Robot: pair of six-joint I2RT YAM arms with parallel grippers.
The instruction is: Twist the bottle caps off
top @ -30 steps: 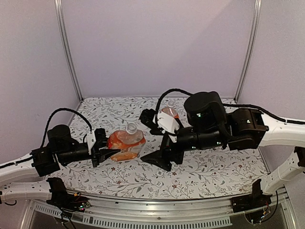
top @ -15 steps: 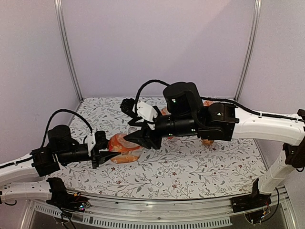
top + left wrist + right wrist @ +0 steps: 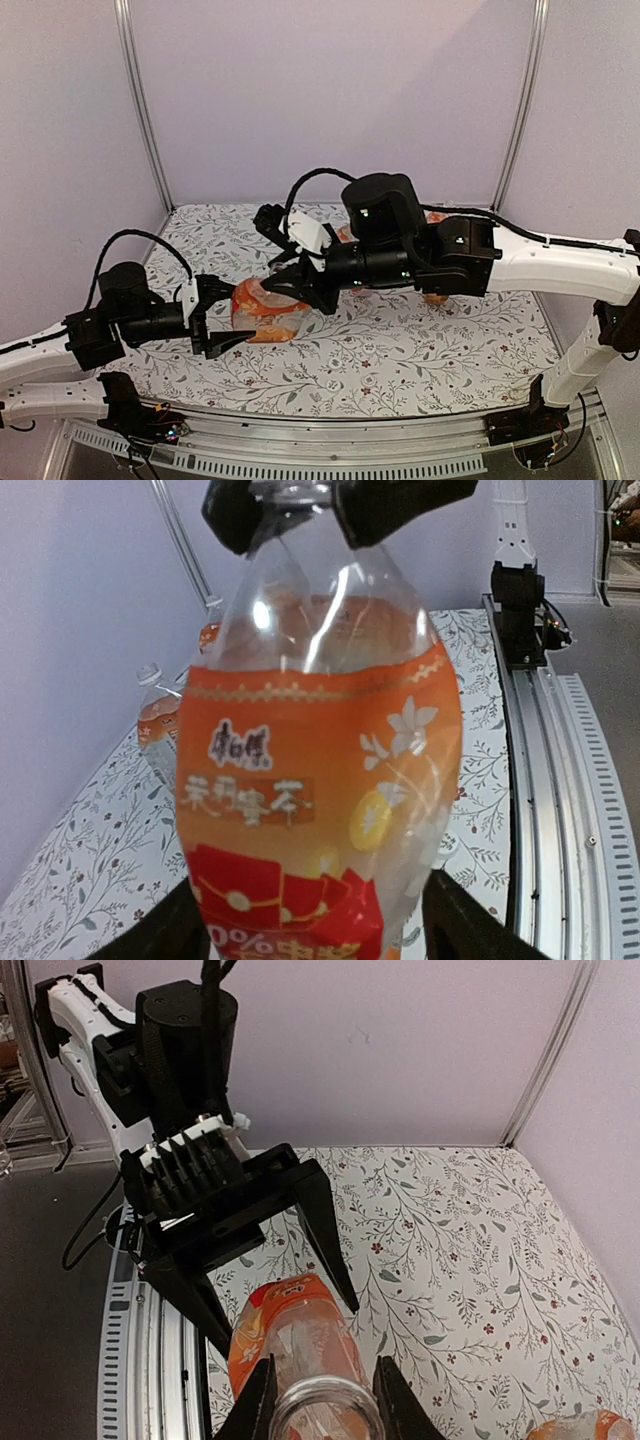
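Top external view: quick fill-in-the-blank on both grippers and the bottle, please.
The right gripper is clamped on the top of the ___-labelled bottle. The left gripper stands ___, one finger on each side of the bottle's body. The table carries a ___ pattern.
Missing: orange; open; floral.

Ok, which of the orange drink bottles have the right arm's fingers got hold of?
The near orange-labelled bottle, hanging in the air between the open left fingers; the right fingers pinch its top. The other bottles stand apart, further back.
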